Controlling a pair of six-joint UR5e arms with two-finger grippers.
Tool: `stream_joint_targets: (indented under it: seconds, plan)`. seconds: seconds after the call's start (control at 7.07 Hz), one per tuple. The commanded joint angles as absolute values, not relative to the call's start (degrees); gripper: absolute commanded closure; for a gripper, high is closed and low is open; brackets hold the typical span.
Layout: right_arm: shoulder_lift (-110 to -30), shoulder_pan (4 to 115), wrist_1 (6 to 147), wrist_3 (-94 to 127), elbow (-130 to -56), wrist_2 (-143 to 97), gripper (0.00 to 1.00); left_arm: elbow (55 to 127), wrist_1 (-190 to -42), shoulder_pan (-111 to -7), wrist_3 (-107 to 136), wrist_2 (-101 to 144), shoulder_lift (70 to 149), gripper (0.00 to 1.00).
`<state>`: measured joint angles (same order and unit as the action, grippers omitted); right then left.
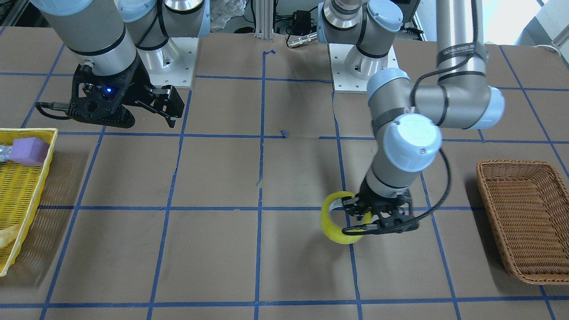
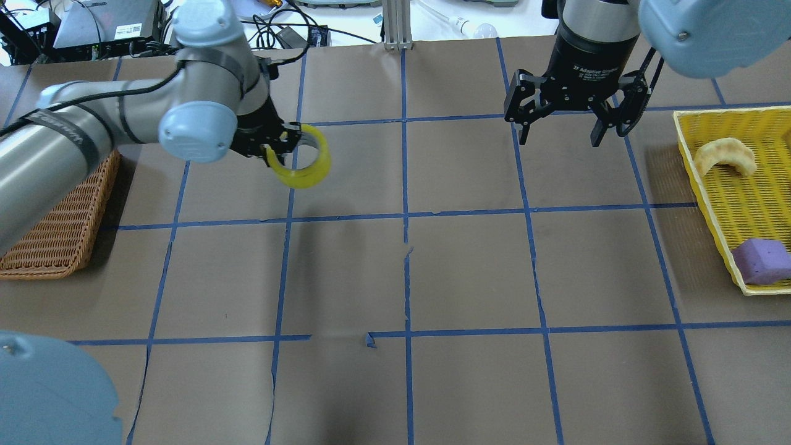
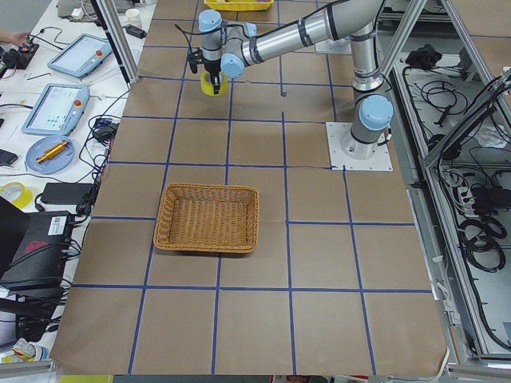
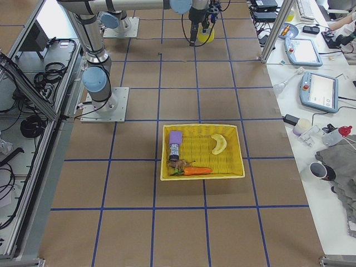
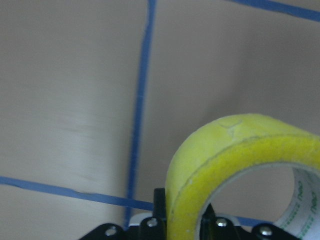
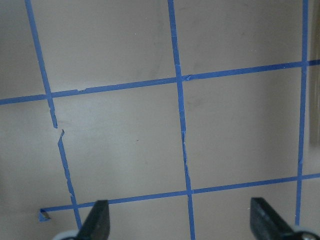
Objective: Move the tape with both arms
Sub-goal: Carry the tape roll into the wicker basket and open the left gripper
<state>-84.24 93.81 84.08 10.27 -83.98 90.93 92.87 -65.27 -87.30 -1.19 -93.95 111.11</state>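
The yellow tape [image 1: 338, 233] is a translucent ring with a white core. My left gripper [image 1: 355, 214] is shut on its rim and holds it roughly flat a little above the brown table. It shows the same way in the overhead view, with the left gripper [image 2: 281, 145] gripping the tape [image 2: 307, 175]. The left wrist view shows the tape [image 5: 225, 150] close up between the jaws. My right gripper [image 2: 559, 131] is open and empty, hanging above the table well apart from the tape. Its fingertips [image 6: 97, 222] frame bare table in the right wrist view.
A brown wicker basket [image 2: 55, 228] stands on my left side, near the left arm. A yellow basket [image 2: 704, 198] on my right side holds a purple block [image 2: 763, 259], a banana-like piece [image 2: 726, 154] and a carrot [image 4: 194, 171]. Blue tape lines grid the table.
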Motion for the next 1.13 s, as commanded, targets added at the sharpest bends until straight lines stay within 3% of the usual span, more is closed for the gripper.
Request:
stream_joint_targets:
  seconds: [0.0, 0.57, 0.99]
  plan:
    - [-84.2, 93.78, 83.58, 10.28, -84.2, 93.32, 0.0, 91.85, -68.38, -72.49, -21.57, -98.77, 108.38, 1.0]
    - [-84.2, 93.78, 83.67, 10.28, -84.29, 93.6, 0.0, 86.05, -66.38, -51.99, -56.16, -93.13, 114.49, 1.0]
    - [-84.11, 93.78, 83.85, 10.28, -84.37, 93.6, 0.0, 84.73, -56.45, -46.24, -65.65, -90.45, 122.24, 1.0]
